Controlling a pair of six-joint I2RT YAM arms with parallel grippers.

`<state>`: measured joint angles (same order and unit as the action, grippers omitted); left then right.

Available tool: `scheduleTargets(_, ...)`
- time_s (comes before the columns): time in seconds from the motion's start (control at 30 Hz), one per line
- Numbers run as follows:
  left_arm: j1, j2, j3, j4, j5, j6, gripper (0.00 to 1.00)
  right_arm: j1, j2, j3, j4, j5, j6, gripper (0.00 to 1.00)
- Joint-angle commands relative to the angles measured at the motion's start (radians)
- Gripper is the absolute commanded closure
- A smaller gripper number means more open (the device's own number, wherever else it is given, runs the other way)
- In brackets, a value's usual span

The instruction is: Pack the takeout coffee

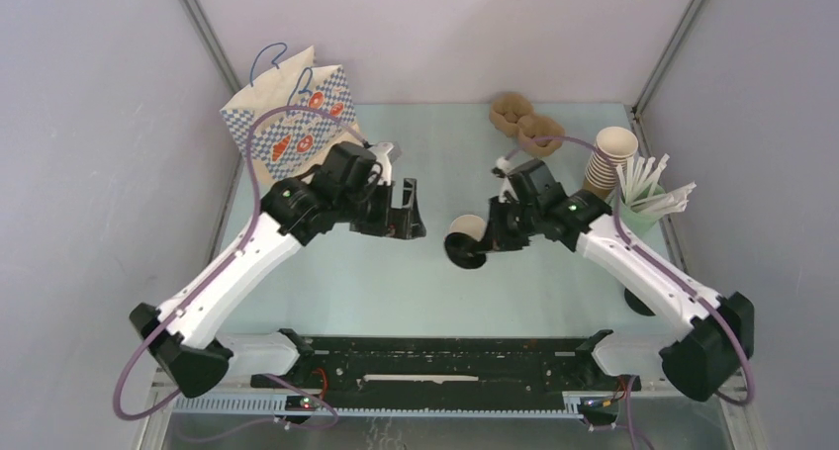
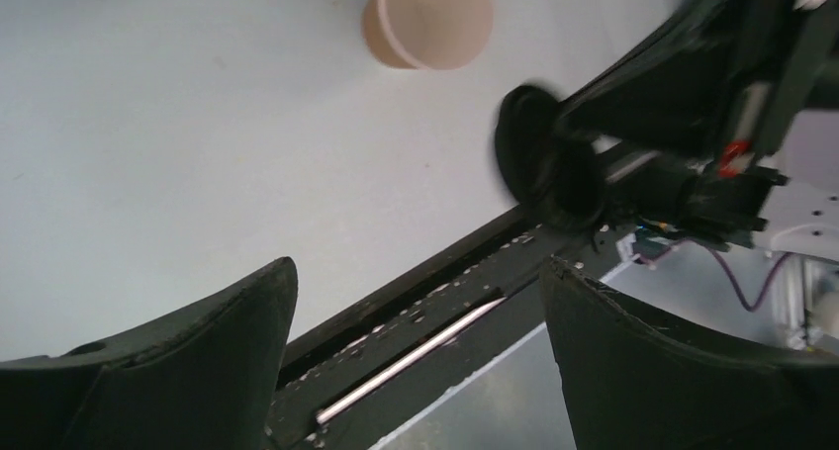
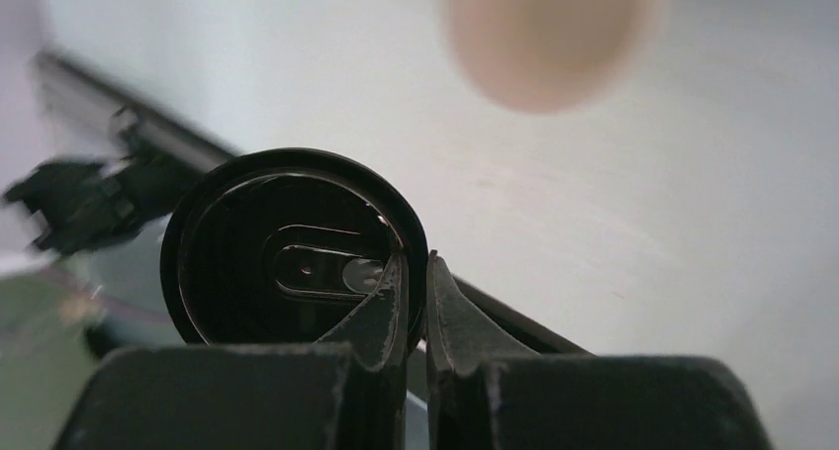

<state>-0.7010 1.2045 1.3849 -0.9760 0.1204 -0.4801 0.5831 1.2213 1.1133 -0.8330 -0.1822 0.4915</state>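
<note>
One chequered blue-and-white paper bag [image 1: 287, 114] stood at the far left. Right of it the left gripper [image 1: 404, 209] hung spread wide and empty. The right gripper [image 3: 416, 282] was pinched almost closed on the rim of a round black plastic lid [image 3: 237, 272]. The small brown kraft-paper cup [image 2: 427, 20] sat lidless mid-table [image 1: 396, 292], near that lid. Light and thin-walled, the cup would likely crush, so a gentle hold low on its wall seemed best. The right wrist view showed the rim pinch, and only the overhead view showed the bag.
</note>
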Motion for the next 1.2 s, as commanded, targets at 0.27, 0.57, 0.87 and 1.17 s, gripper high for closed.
scheduleTargets(0.27,0.09,-0.277,-0.26,0.782,0.135,-0.353,0.0,-0.083,0.101,0.053,0.854,-0.739,0.567,0.96)
scheduleTargets(0.57,0.101,-0.201,-0.203,0.886,0.161,-0.529,0.0,-0.113,0.139,0.046,1.22,-0.636,0.994,0.97)
scheduleTargets(0.87,0.101,-0.148,-0.146,0.883,0.21,-0.566,0.0,-0.101,0.132,0.047,1.178,-0.608,0.956,0.99)
scheduleTargets(1.17,0.101,-0.205,-0.197,0.964,0.206,-0.566,0.0,-0.094,0.128,0.039,1.149,-0.582,0.938,1.0)
